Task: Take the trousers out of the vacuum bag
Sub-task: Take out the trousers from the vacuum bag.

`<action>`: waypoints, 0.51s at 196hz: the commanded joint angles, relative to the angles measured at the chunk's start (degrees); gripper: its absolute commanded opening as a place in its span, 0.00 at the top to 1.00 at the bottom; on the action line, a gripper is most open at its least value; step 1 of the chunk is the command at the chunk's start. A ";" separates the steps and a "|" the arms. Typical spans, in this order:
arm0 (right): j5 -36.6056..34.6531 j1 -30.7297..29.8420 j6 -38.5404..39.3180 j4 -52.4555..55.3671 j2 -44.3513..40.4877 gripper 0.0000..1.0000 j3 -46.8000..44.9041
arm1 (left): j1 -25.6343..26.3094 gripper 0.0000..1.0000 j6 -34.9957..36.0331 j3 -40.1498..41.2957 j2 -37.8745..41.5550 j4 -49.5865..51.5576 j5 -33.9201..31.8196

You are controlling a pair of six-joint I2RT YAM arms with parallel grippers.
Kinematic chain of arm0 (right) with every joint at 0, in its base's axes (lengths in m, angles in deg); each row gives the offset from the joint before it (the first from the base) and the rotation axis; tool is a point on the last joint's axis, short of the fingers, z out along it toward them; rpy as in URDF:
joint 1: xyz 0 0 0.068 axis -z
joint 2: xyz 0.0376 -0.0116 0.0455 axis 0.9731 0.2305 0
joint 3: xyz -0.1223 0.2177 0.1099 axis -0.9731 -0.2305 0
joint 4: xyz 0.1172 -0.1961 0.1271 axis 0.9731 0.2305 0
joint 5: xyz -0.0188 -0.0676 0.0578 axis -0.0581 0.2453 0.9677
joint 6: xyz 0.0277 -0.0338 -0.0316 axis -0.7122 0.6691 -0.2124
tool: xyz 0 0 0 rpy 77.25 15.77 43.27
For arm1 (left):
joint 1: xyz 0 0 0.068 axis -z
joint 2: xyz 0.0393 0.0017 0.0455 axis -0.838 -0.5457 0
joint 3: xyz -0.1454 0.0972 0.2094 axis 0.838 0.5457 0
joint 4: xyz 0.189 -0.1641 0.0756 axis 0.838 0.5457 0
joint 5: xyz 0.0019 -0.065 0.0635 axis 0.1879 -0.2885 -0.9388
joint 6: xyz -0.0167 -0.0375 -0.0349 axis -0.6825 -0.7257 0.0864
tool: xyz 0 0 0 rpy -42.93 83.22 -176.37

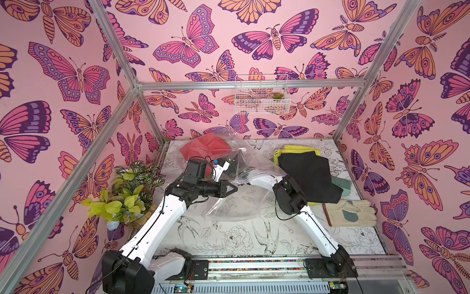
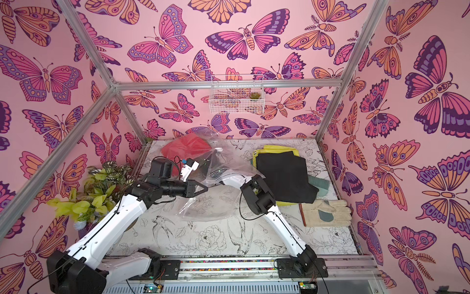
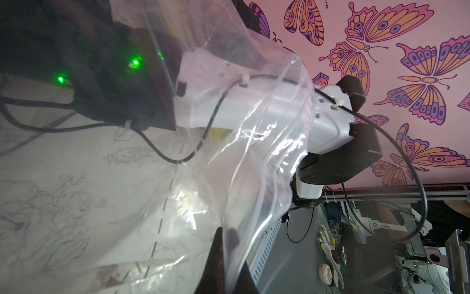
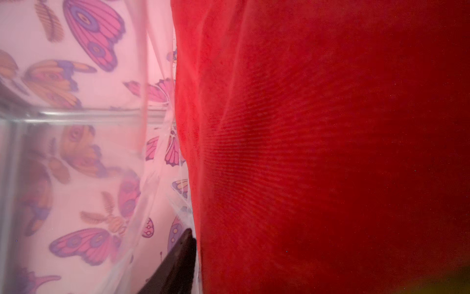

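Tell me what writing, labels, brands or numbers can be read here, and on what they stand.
None can be read. The vacuum bag, red trousers, black trousers and work glove show no print; the wallpaper bears only butterflies, the table cover only drawn birds and flowers.

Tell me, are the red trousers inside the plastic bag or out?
Inside, it seems. In a top view, the crinkly clear plastic of the vacuum bag wraps over the red trousers.

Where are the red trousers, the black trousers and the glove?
red trousers (image 1: 203, 147): in a top view, middle of the folded cloth.
black trousers (image 1: 305, 175): in a top view, centre of the cloth.
glove (image 1: 358, 212): in a top view, its pale middle.
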 commanded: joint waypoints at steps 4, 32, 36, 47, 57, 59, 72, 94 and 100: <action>-2.46 1.64 -0.67 3.74 0.95 0.52 1.04 | -0.19 1.00 0.24 1.12 -0.05 1.68 1.50; -2.11 1.65 -0.76 5.99 3.77 0.54 6.02 | -0.19 1.00 0.16 1.13 -0.13 1.57 1.58; -2.18 1.69 -0.81 6.64 4.20 0.54 6.72 | -0.19 1.00 0.08 1.13 -0.11 1.53 1.59; -2.51 1.71 -1.23 7.40 4.84 0.54 7.59 | -0.19 1.00 -0.02 1.13 -0.23 1.45 1.84; -2.72 1.74 -1.58 7.32 5.10 0.53 7.78 | -0.19 1.00 -0.10 1.18 -0.19 1.38 1.94; -2.76 1.74 -1.68 7.30 5.20 0.53 7.80 | -0.19 1.00 -0.11 1.21 -0.20 1.36 1.94; -2.54 1.87 -1.95 7.45 5.51 0.52 8.10 | -0.18 1.00 -0.28 1.29 -0.06 1.17 2.03; -1.52 2.20 -2.75 6.11 6.14 0.58 8.06 | -0.19 1.00 -0.63 1.57 0.31 0.65 2.03; -0.91 2.31 -3.03 5.08 6.36 0.63 8.16 | -0.18 1.00 -0.64 1.62 0.30 0.59 2.03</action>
